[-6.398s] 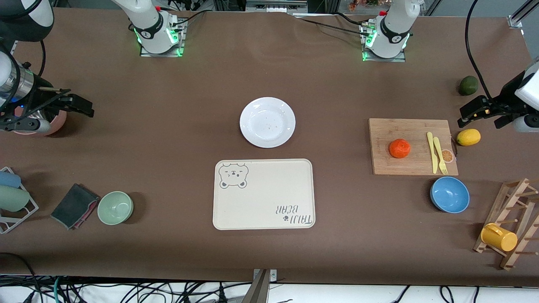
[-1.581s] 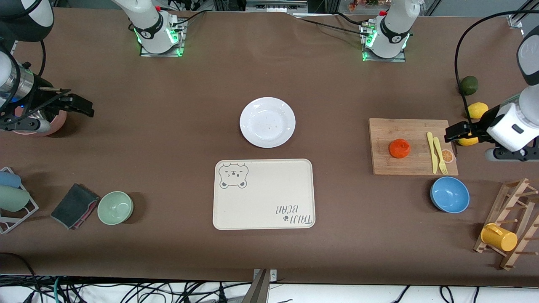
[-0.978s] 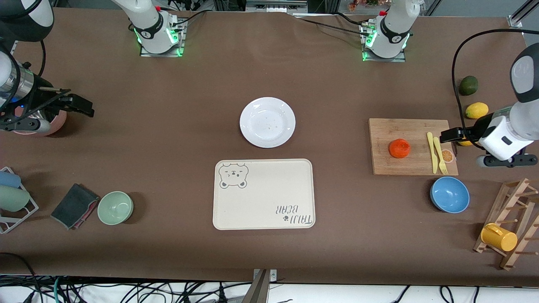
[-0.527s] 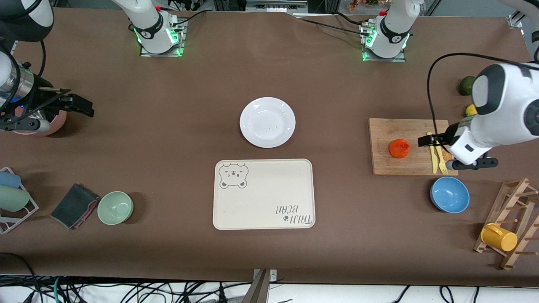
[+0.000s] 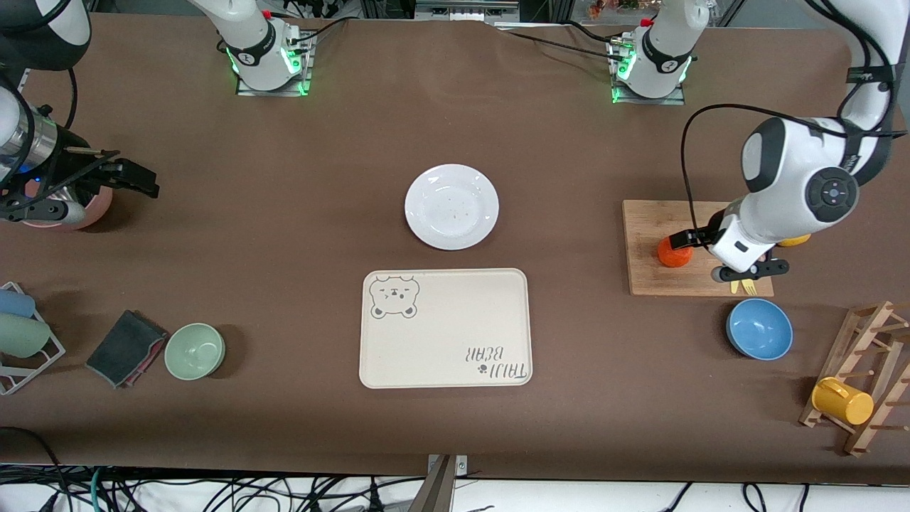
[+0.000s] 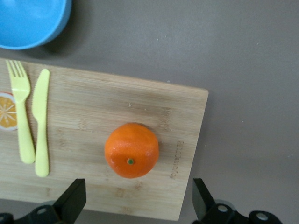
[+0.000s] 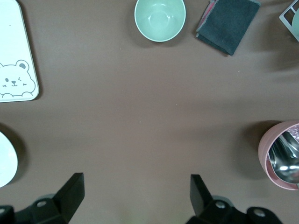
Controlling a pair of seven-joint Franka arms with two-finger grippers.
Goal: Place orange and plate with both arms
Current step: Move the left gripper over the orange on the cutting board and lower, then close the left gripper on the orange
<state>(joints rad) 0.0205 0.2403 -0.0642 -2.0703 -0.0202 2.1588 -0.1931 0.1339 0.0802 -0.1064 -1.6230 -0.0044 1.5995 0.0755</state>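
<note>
The orange (image 5: pixel 670 253) sits on a wooden cutting board (image 5: pixel 650 220) toward the left arm's end of the table. My left gripper (image 5: pixel 688 239) hangs open well above the board, its black fingers (image 6: pixel 74 201) spread wide, and the orange (image 6: pixel 131 150) lies just ahead of the gap between them, untouched. The white plate (image 5: pixel 429 206) lies in the middle of the table, farther from the front camera than the bear tray (image 5: pixel 446 341). My right gripper (image 5: pixel 146 181) waits open over the right arm's end of the table, holding nothing.
A yellow fork (image 6: pixel 19 116) and knife (image 6: pixel 42 122) lie on the board beside the orange. A blue bowl (image 5: pixel 759 328) stands nearer the front camera than the board. A green bowl (image 7: pixel 160 18), a dark cloth (image 7: pixel 229 21) and a pink bowl (image 7: pixel 282 156) are near my right gripper.
My left arm has swung in from the table's end across the cutting board and now hangs by the orange, still open. The right arm has not moved.
</note>
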